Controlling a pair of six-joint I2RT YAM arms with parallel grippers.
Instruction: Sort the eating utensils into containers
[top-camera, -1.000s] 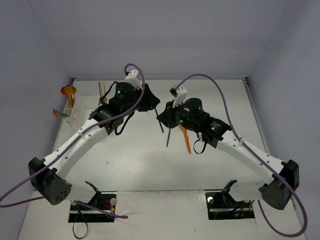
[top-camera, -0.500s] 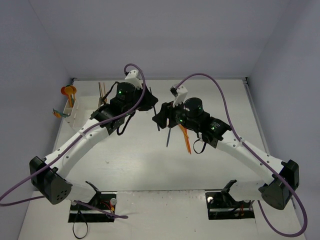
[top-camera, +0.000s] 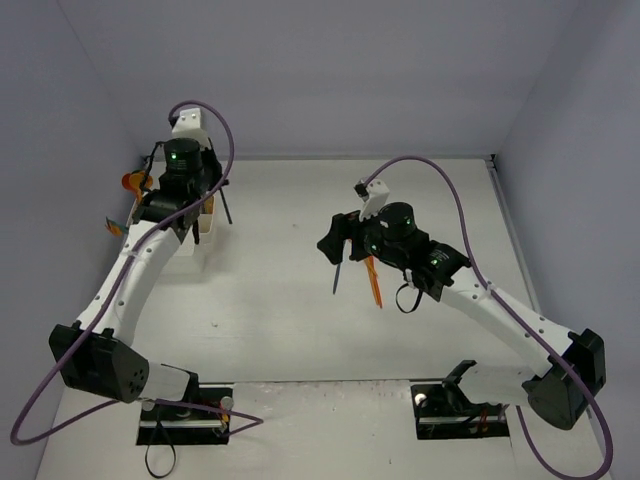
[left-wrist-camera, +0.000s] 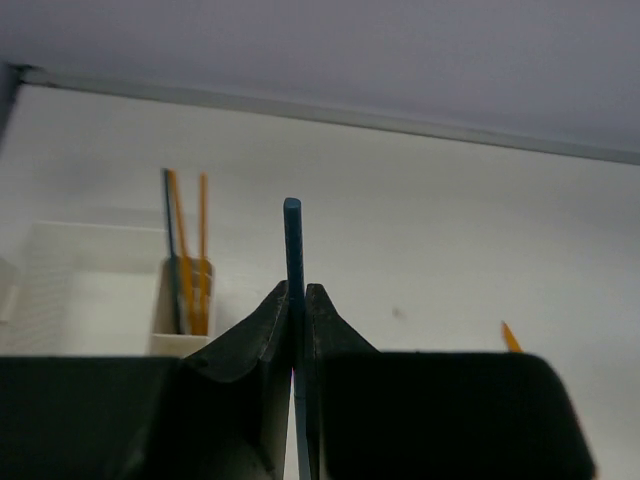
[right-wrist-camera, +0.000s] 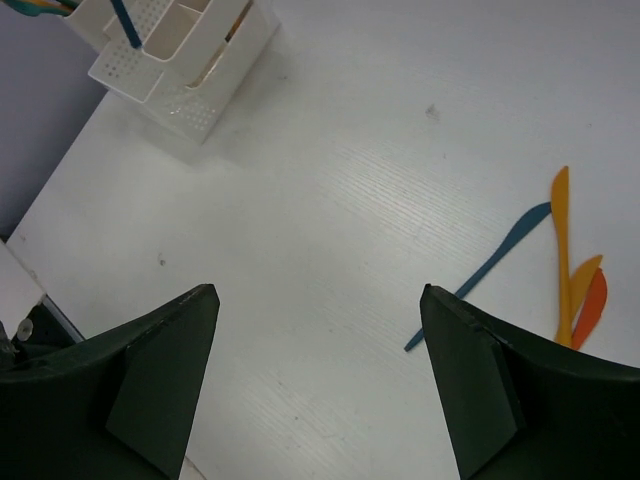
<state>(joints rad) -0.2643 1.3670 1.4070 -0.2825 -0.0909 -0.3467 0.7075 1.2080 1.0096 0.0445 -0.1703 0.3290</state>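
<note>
White table (top-camera: 260, 310) and pale grey walls make up this small room. The left gripper (left-wrist-camera: 297, 292) is pinched tight on a thin blue stick (left-wrist-camera: 292, 235), which pokes out past its fingers. It is right by the white bins (left-wrist-camera: 90, 300), where two orange sticks (left-wrist-camera: 190, 250) and a dark one stand in one box. The right gripper (right-wrist-camera: 318, 292) is wide open and holds nothing. It hangs well away from the bins. Under it, far from the bins, lie a blue knife (right-wrist-camera: 495, 265), an orange knife (right-wrist-camera: 561, 235) and two more orange pieces (right-wrist-camera: 590, 295). These all look light, thin and stiff, and maybe a bit slippery. I think it is best to pinch one across the middle of its handle, so it does not tip.
</note>
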